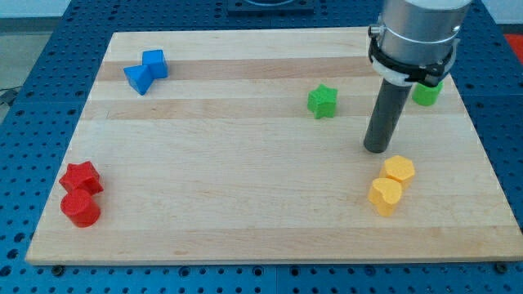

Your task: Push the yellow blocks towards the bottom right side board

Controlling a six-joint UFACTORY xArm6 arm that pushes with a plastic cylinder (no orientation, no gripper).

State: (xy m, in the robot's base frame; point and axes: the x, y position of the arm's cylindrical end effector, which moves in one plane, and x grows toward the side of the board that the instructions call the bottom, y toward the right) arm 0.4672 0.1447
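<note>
Yellow blocks, two of them, sit touching each other on the wooden counter (245, 229) toward the view's lower right: a yellow hexagon block (399, 170) above and a yellow heart block (385, 196) just below and slightly to the view's left of it. Together they form a short pair whose long axis runs from the view's upper right down to the lower left. The heart's lobes seem to face the view's top, though this is hard to make out.

My tip (377, 149) rests on the counter just above and a little to the view's left of the hexagon, close to it but apart. The rod carries no fingers, so nothing is opened, closed or gripped.

Two green blocks lie farther up: a green star block (323, 101) to the view's left of the rod, and a second green block (426, 92) partly hidden behind the arm, its shape unclear. Two blue blocks (146, 70) touch at the view's upper left. Two red blocks touch at the lower left, a red star block (81, 178) above a red round block (81, 208). Between the yellow pair and the counter's lower right corner no block lies.
</note>
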